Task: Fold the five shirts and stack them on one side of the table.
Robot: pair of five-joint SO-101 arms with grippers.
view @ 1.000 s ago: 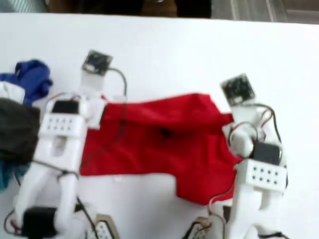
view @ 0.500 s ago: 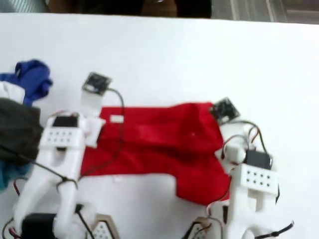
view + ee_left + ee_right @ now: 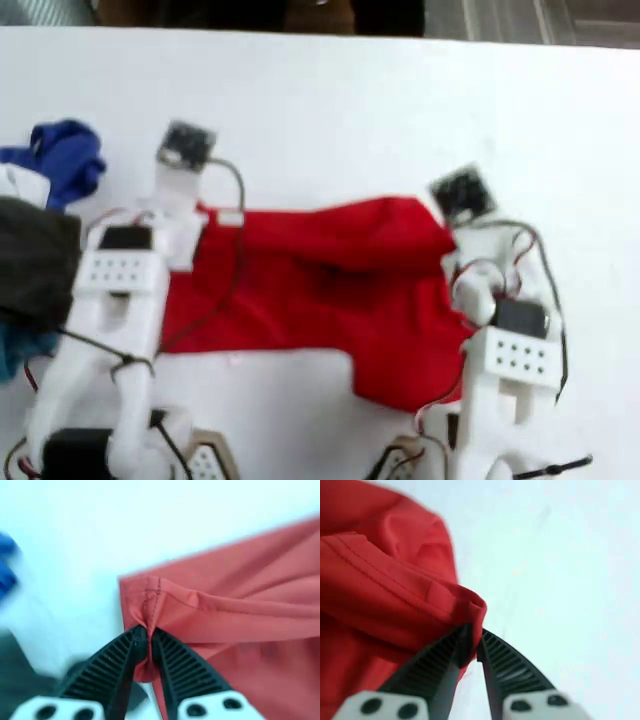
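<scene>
A red fabric shirt (image 3: 320, 290) lies on the white table (image 3: 400, 120), spread sideways between the two arms and close to their bases. One lower corner of it hangs further toward the near edge, just beside the right arm.

The left gripper (image 3: 147, 632) is closed on the shirt. Its two black ribbed fingers (image 3: 117, 657) pinch a small pleat of red cloth at the stitched hem, near a corner of the garment. The right gripper (image 3: 471, 630) is also closed on the shirt, and it holds a folded edge of the red cloth at the opposite end. A long crease runs across the shirt between the two held ends.

At the left side of the table there is a blue cloth (image 3: 65, 155). Nearer to the front, a dark grey cloth (image 3: 35, 260) lies just beside the left arm.
</scene>
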